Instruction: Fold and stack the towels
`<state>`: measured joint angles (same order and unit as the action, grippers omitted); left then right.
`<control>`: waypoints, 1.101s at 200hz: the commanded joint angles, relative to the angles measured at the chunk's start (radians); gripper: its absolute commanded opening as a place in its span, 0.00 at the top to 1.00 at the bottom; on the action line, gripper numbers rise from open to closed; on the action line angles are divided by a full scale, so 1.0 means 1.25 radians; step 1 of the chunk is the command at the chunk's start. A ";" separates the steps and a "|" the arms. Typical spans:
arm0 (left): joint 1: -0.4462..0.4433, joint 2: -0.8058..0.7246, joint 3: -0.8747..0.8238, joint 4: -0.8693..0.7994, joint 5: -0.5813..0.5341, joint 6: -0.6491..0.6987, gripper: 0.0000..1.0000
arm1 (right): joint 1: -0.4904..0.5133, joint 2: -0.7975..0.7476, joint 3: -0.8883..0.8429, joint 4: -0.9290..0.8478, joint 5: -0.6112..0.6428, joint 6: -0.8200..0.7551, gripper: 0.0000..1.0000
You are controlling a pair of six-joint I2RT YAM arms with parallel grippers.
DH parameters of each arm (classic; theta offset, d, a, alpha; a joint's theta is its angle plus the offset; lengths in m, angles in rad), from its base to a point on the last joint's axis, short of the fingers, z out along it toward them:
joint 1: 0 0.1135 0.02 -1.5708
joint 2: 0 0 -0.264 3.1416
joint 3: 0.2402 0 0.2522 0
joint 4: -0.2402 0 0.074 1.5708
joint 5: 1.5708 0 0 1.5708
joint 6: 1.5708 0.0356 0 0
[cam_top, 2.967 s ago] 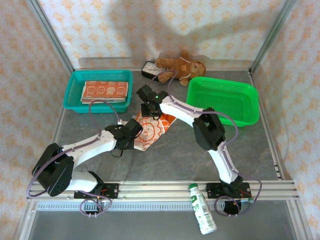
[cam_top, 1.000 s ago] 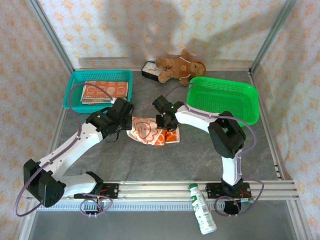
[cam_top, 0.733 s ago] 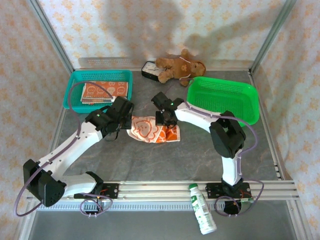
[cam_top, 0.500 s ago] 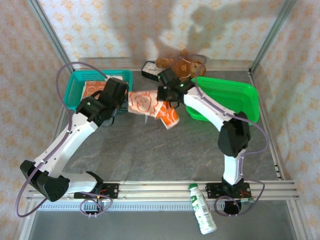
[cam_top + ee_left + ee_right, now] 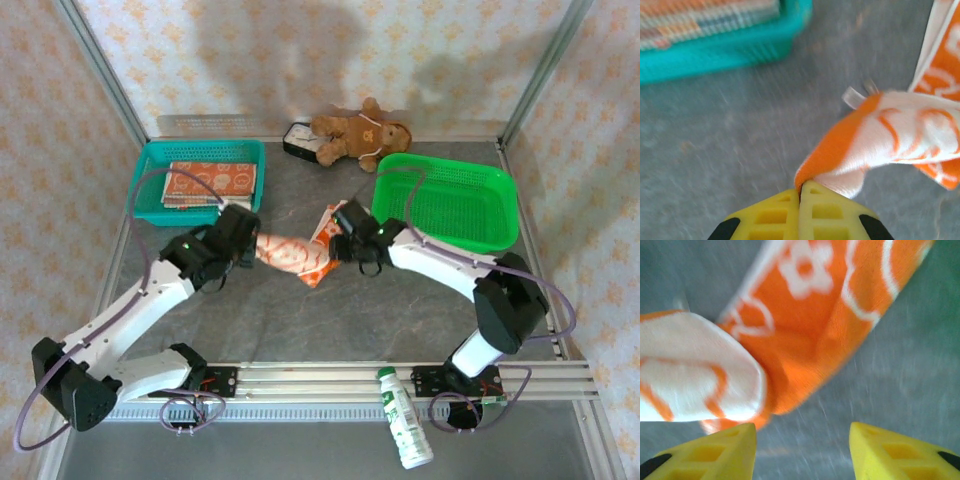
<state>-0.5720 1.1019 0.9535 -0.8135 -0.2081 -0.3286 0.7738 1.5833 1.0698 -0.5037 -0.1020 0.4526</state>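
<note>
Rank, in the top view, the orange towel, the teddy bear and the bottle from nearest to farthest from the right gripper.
1. The orange towel, just left of the right gripper.
2. The teddy bear, at the back.
3. The bottle, at the near edge.

We see the towel (image 5: pixel 295 255) move from beside the teal basket (image 5: pixel 170 216) back over the tabletop (image 5: pixel 340 320), while the right gripper (image 5: pixel 802 435) parts its jaws and releases it.

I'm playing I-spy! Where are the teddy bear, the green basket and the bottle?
teddy bear (image 5: pixel 352 137), top camera, on its tummy.
green basket (image 5: pixel 450 200), top camera, on its bare mesh floor.
bottle (image 5: pixel 405 428), top camera, on the middle of its body.
</note>
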 commanded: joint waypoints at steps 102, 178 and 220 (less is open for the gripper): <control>-0.016 0.113 -0.084 -0.070 0.054 -0.146 1.00 | 0.004 0.388 0.479 -0.114 -0.124 -0.011 0.61; -0.017 0.131 -0.097 -0.087 0.021 -0.184 1.00 | 0.081 0.252 0.187 -0.020 -0.146 0.057 0.83; -0.017 0.162 -0.118 -0.079 0.058 -0.199 1.00 | 0.108 0.261 0.132 -0.021 -0.121 0.067 0.82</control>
<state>-0.5831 1.2755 0.8345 -0.8860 -0.1379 -0.5446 0.8928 1.9179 1.2591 -0.5262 -0.2996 0.5167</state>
